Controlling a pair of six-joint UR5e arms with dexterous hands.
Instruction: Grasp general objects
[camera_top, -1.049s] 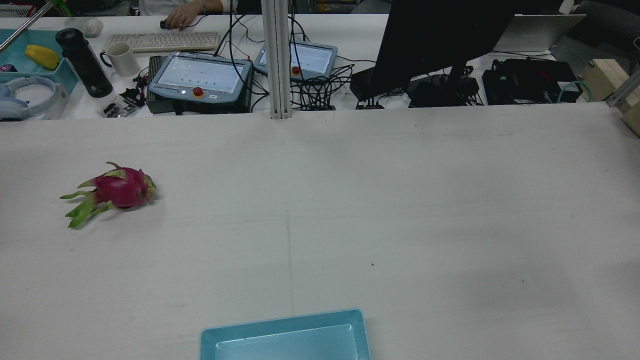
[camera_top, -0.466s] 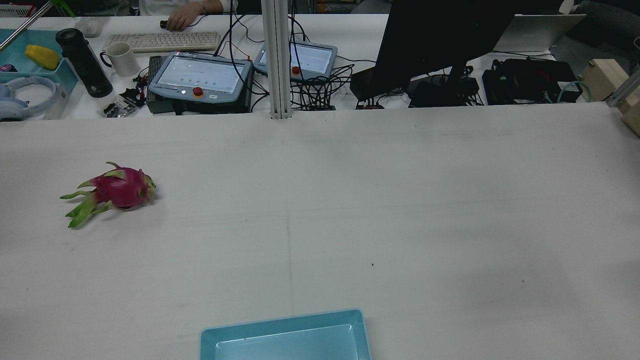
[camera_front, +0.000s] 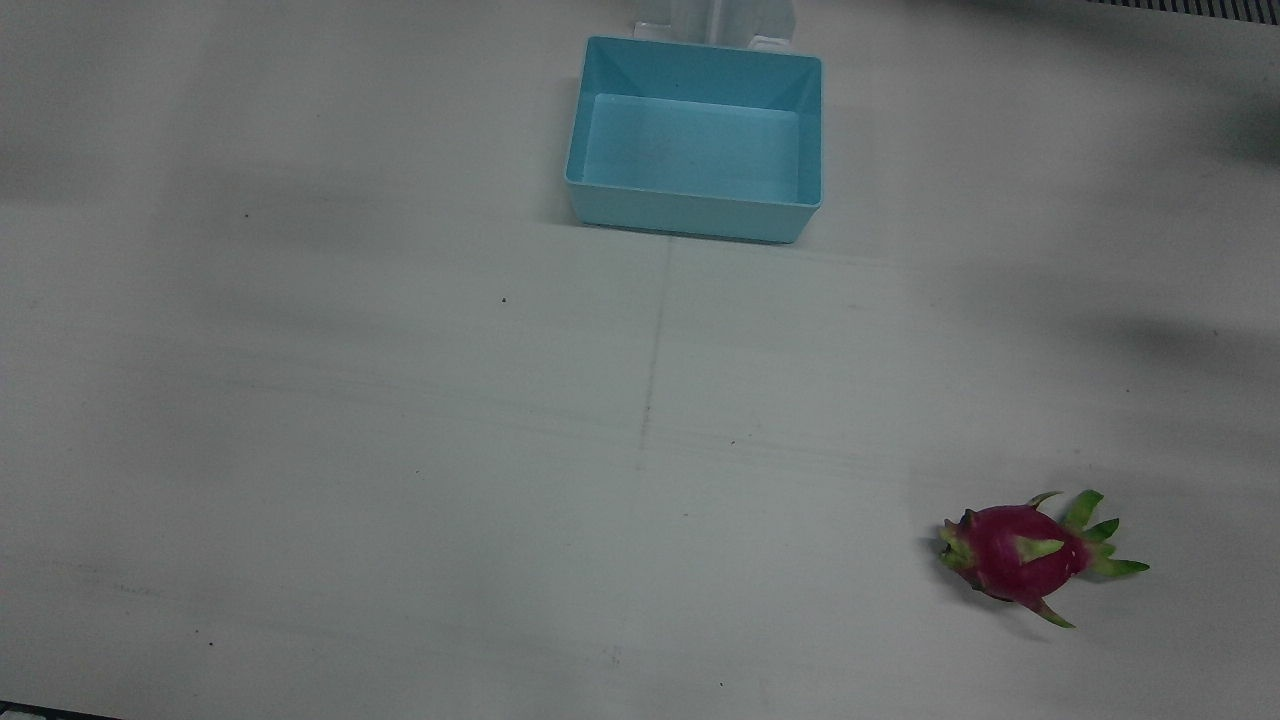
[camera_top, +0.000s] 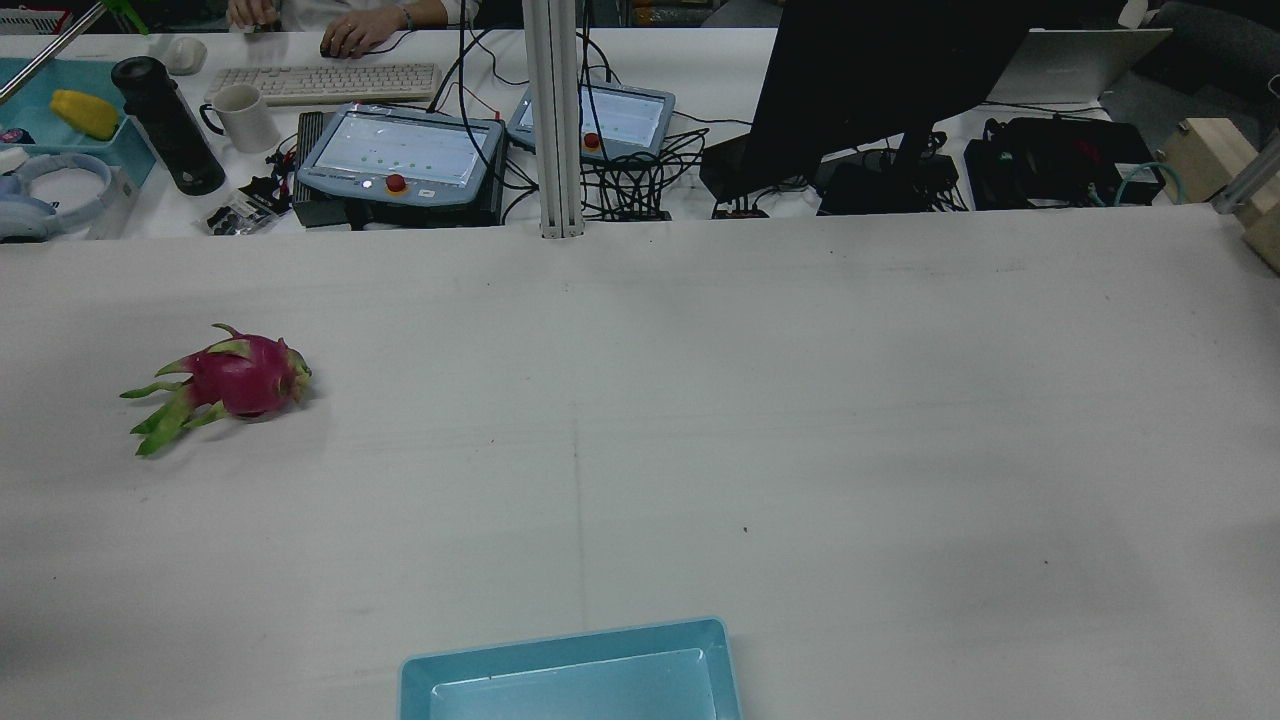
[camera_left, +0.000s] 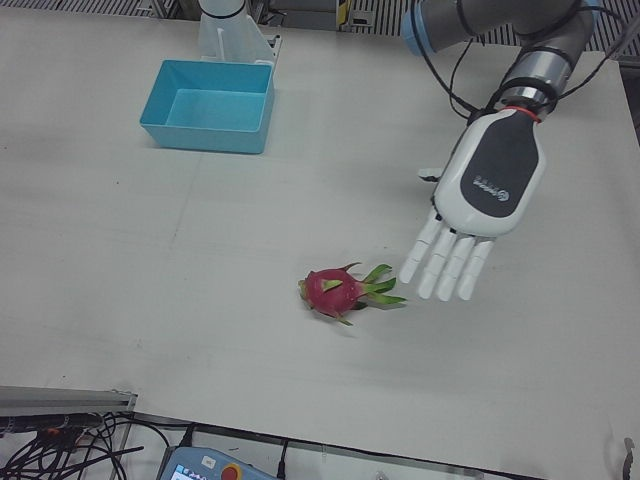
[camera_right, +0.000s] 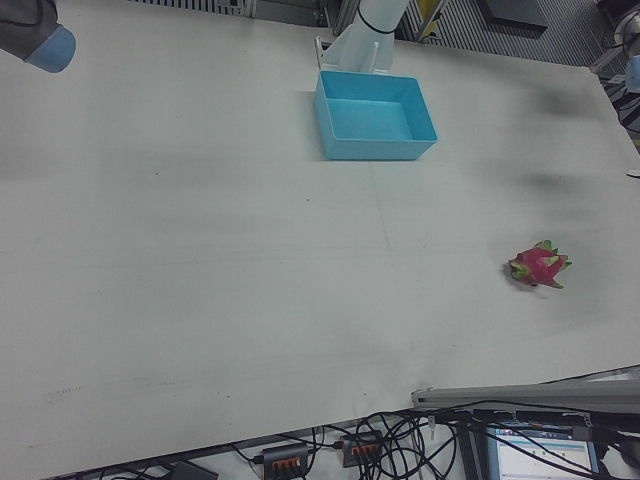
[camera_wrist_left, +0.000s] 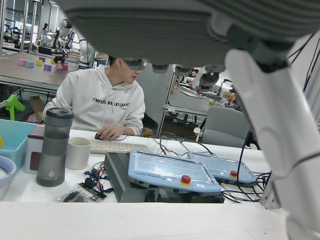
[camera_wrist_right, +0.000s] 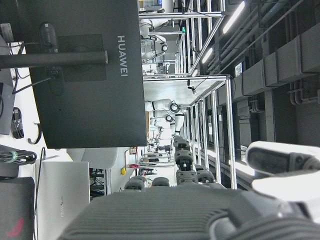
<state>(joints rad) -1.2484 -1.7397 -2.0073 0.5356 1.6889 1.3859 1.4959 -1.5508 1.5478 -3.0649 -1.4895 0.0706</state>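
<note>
Front view: the magenta dragon fruit with green leafy scales lay on the white table, far from the open light-blue plastic bin at the top edge. No arm showed.

Rear view: the fruit sat where it had a second earlier, toward the table's left side. Across the desk behind, a person's second hand had appeared beside the one at the beige keyboard, and the pale blue headphones had shifted slightly. A white mug, a dark cylindrical bottle and two grey teach pendants stood there too.

Left-front view: the white-and-black left hand hovered high above the table, off to the side of the fruit, not touching it, palm away from the camera, fingers straight, pointing down and slightly apart, holding nothing.

Right-front view: only a blue-capped arm joint of the right arm showed at the corner; nothing lay between fruit and bin.

Left hand view: one white finger crossed the desk scene.

Right hand view: the right hand showed its dark palm, thumb and several fingertips before a black monitor; whether its fingers were spread or closed could not be told.
</note>
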